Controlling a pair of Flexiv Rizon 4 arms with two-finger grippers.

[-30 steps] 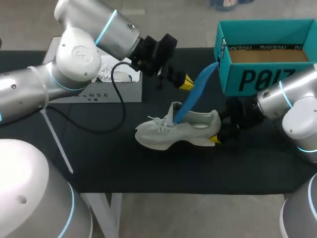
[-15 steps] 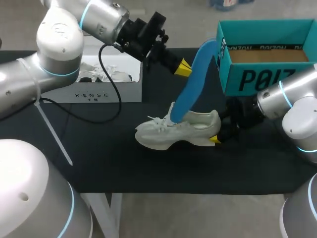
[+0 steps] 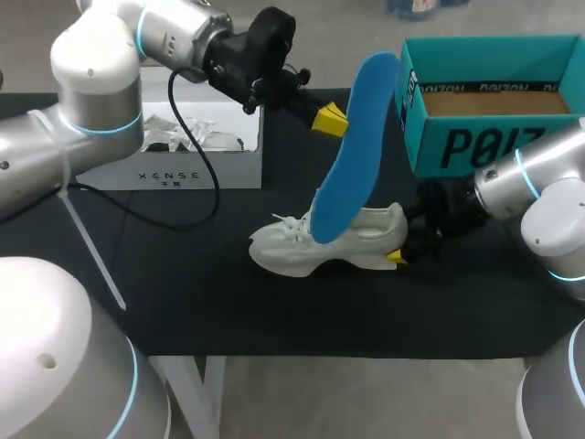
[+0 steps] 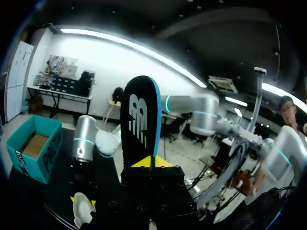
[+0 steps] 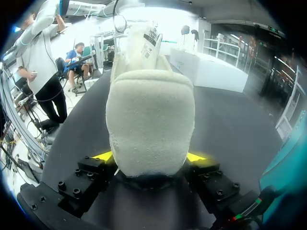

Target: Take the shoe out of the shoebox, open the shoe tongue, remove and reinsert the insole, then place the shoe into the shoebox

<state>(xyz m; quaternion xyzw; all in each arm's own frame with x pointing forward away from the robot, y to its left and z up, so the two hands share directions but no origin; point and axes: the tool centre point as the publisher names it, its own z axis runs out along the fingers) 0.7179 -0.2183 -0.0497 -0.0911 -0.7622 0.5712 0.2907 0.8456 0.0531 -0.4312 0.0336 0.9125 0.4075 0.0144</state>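
Observation:
A white shoe (image 3: 306, 251) stands on the black table, toe to the left. My right gripper (image 3: 402, 249) is shut on its heel (image 5: 149, 115), a yellow fingertip (image 5: 103, 155) on each side. Above it my left gripper (image 3: 329, 119) is shut on the side of a blue insole (image 3: 352, 155). The insole stands nearly upright, and its lower end reaches the shoe's opening. In the left wrist view the insole's black top face rises between the left gripper's (image 4: 152, 162) tips. The open teal shoebox (image 3: 475, 146) stands at the back right.
A white box (image 3: 196, 174) holding another white shoe (image 3: 196, 137) sits at the back left, under my left arm. A black cable (image 3: 187, 155) hangs from the left wrist over it. The teal shoebox (image 5: 290, 158) is close beside my right gripper.
My left gripper rose and drew back to the left with the insole. The insole swung from a low slant to nearly upright. The right gripper and the shoe kept still.

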